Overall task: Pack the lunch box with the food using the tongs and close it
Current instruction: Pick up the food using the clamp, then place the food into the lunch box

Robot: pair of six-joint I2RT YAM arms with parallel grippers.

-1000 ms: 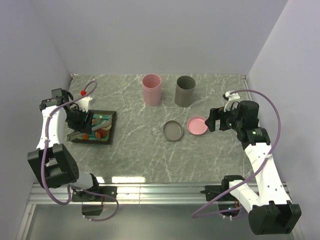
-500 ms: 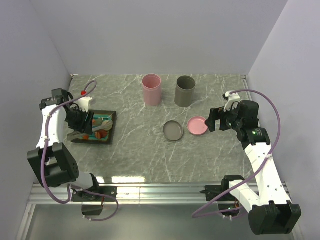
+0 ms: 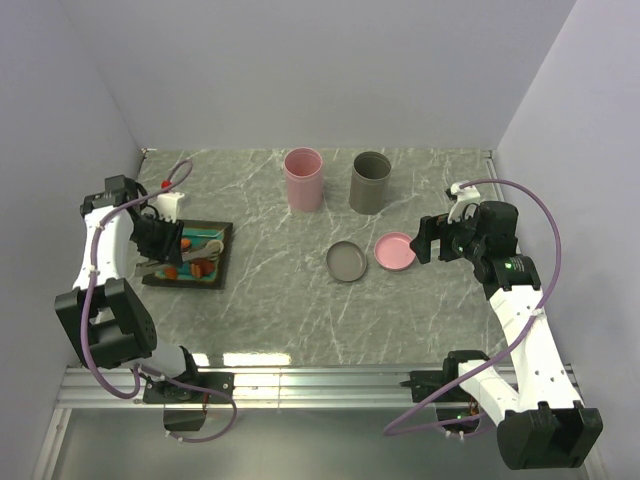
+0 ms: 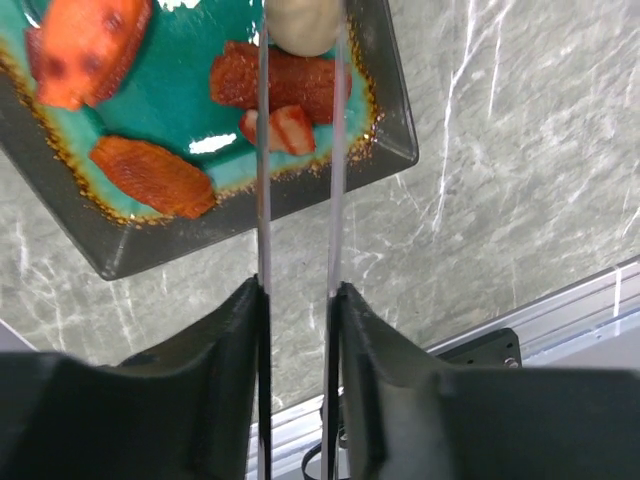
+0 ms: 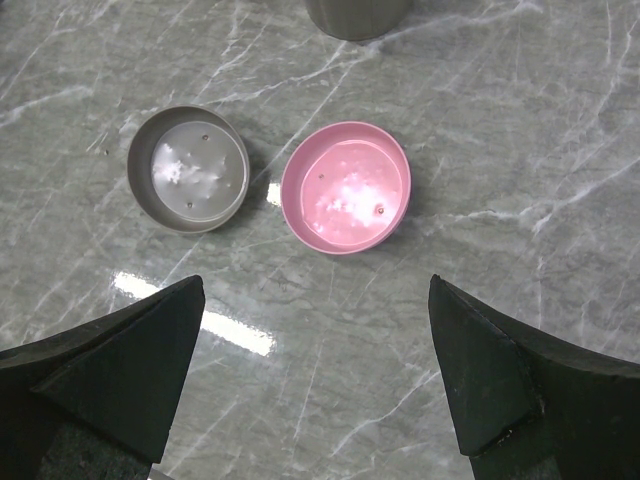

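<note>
No legible text, no labels, no numbers

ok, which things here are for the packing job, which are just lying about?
Job: tongs, food, pink tub, grey tub, pink lid, grey lid. Which tub is the lunch box is unclear.
Lying about: teal tray, only holding the food.

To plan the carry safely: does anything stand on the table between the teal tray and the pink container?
Nothing visible: the table between tray and pink container is bare; the grey lid and pink lid lie further right.
</note>
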